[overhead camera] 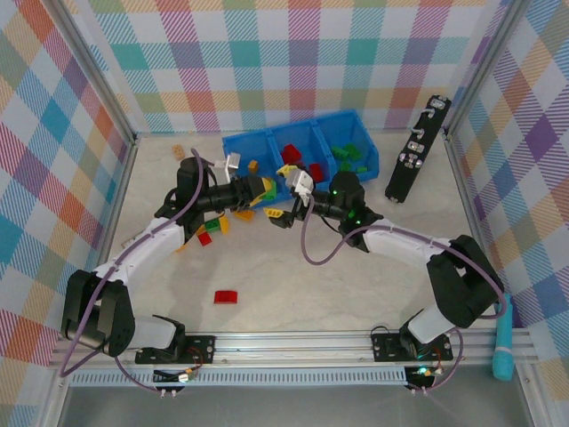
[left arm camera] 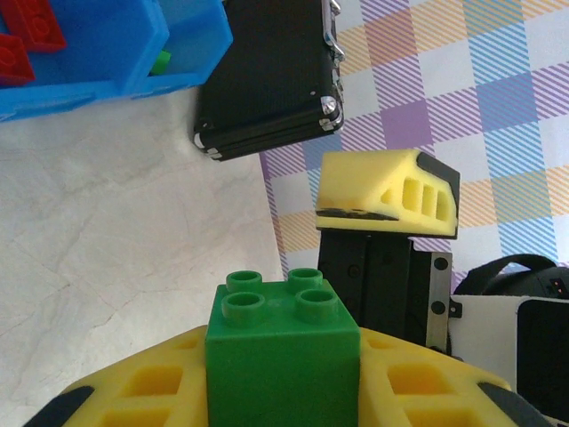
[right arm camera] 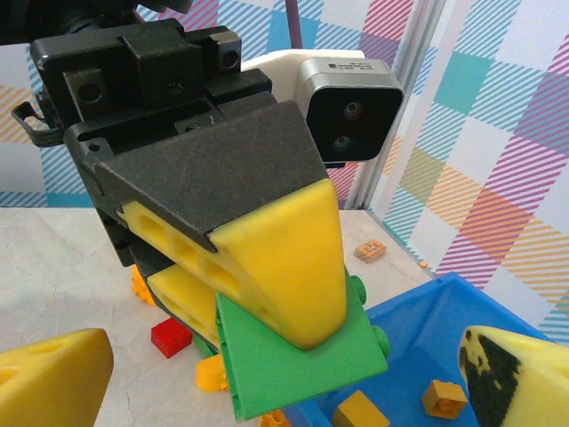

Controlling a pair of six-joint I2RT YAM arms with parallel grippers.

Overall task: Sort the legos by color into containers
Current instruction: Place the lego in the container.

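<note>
Green studded plastic brick (left arm camera: 283,356): a plain green block with a two-by-two group of round studs on one face; its side faces are smooth.
Shape and long axis: it looks nearly as tall as it is wide, so I cannot tell a clear long axis.
Direction of the studs: in the left wrist view they point to the top of the picture, out from between the pads. In the right wrist view they point to the right, toward the blue bin.
Place of the brick: lifted off the pale marble-look tabletop (overhead camera: 293,285), just beside the front of the blue three-compartment plastic bin (overhead camera: 293,127).
Left end effector (overhead camera: 262,189): closed on the green brick, one yellow foam pad on each side.
Right end effector (overhead camera: 283,192): spread wide and holding nothing; its two yellow fingers (right arm camera: 53,378) stand on either side of the held brick, apart from it.
Bin contents: yellow-orange bricks in the left compartment, red in the middle one, green in the right one.
Loose bricks: a red brick (overhead camera: 227,296) lies alone near the arm bases; a few red and yellow ones lie under the left arm.
</note>
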